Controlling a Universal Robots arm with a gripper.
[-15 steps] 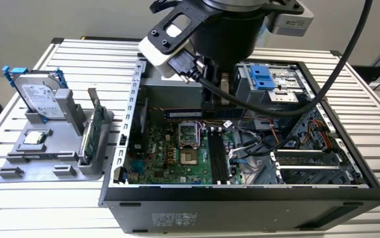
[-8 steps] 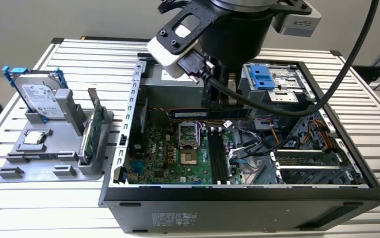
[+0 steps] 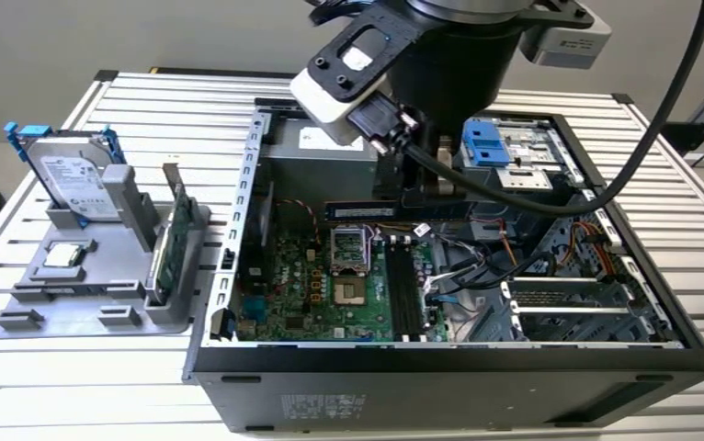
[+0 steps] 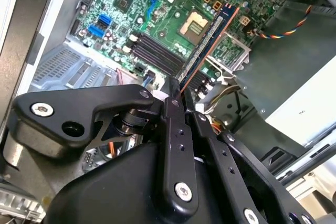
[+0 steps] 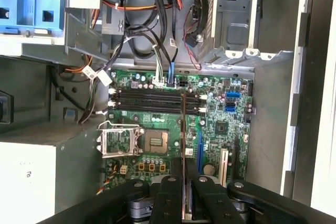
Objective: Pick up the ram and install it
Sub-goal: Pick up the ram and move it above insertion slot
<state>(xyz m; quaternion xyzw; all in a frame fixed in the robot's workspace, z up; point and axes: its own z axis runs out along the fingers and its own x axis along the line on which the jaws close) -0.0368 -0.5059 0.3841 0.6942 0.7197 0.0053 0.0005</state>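
Ram (image 3: 362, 211) pinched in the tool (image 4: 181, 94), hanging above the motherboard (image 5: 220, 124) inside the open computer case (image 3: 450, 386) on the desk (image 3: 143, 101). Installation appears under way and calls for lining it up with the black slots (image 5: 155, 100), which it now crosses.

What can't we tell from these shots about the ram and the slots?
- Held part of the ram: second wrist view, buried between the jaws shut on it.
- Latches of the memory slots: first wrist view, too small to read as open or closed.
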